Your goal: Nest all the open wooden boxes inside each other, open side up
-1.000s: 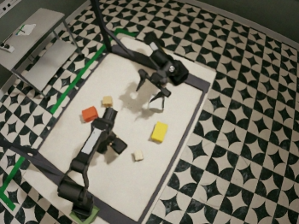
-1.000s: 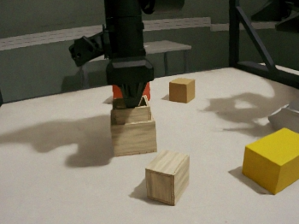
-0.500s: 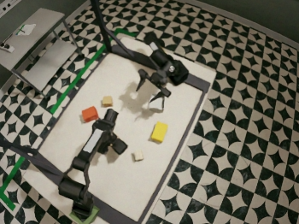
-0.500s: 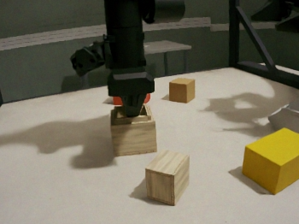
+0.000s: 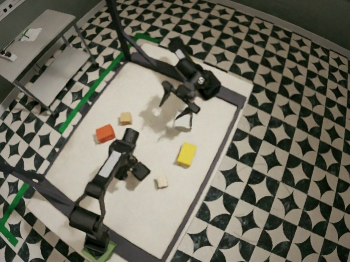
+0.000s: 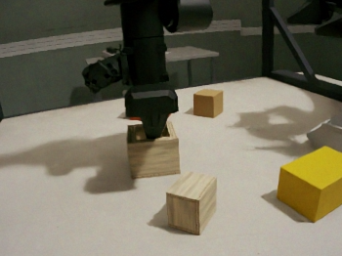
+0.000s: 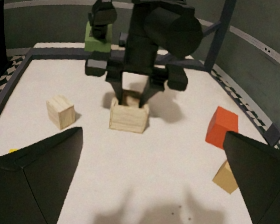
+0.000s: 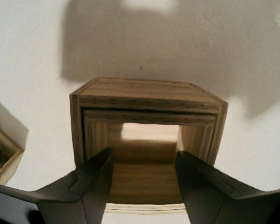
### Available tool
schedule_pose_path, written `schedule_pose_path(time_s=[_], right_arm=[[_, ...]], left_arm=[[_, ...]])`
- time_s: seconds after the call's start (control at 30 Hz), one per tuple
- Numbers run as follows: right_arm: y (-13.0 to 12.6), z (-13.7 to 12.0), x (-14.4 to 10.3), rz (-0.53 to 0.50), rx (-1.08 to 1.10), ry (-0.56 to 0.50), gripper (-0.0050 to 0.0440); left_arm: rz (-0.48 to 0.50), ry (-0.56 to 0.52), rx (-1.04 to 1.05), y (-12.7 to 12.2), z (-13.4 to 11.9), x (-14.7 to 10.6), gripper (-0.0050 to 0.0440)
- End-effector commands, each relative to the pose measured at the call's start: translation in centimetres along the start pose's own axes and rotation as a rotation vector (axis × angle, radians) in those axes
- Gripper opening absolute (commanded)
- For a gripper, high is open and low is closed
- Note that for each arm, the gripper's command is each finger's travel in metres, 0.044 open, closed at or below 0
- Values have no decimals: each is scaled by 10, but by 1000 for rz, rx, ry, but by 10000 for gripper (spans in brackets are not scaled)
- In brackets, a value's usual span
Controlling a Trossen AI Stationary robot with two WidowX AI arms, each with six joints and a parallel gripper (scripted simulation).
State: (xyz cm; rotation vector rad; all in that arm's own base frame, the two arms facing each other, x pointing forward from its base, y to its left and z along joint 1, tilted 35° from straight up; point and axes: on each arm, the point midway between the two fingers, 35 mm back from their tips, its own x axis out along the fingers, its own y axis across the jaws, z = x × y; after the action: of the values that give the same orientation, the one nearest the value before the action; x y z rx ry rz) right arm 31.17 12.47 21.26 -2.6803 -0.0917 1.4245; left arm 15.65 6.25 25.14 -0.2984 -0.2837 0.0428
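Observation:
The biggest wooden box (image 6: 153, 160) (image 7: 128, 121) (image 8: 150, 89) stands upright on the table, open side up. The middle box (image 8: 150, 119) sits inside it, open side up, its rim slightly below the outer rim; whether it touches the floor inside is hidden. My right gripper (image 6: 154, 135) (image 8: 145, 156) reaches down into the middle box, its part-spread fingers braced against the inner walls. The small box (image 5: 161, 182) (image 6: 191, 202) (image 7: 61, 111) (image 8: 7, 161) lies on its side, opening turned away from the exterior camera. My left gripper (image 5: 173, 114) (image 7: 157, 137) is open and empty, above the table.
A yellow block (image 5: 187, 154) (image 6: 313, 188) lies right of the small box in the exterior view. A red block (image 5: 105, 133) (image 7: 222, 127) and a tan block (image 5: 126, 118) (image 6: 208, 103) (image 7: 226, 177) lie close together on the far side.

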Motion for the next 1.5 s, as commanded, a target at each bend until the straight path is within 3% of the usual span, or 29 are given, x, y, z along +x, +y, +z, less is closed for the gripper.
schedule_pose_path(time_s=[0.0,0.8,0.9,1.47], right_arm=[[1,-2,-4,-8,2,17,254],[0,-4,-5,-11,4,24,254],[0,-4,-6,-12,4,26,182],[0,-4,-6,-12,4,27,82]], left_arm=[[-1,2,-3,0,-1,0,400],[-1,2,-3,0,-1,0,400],[-1,2,-3,0,-1,0,400],[-1,2,-3,0,-1,0,400]])
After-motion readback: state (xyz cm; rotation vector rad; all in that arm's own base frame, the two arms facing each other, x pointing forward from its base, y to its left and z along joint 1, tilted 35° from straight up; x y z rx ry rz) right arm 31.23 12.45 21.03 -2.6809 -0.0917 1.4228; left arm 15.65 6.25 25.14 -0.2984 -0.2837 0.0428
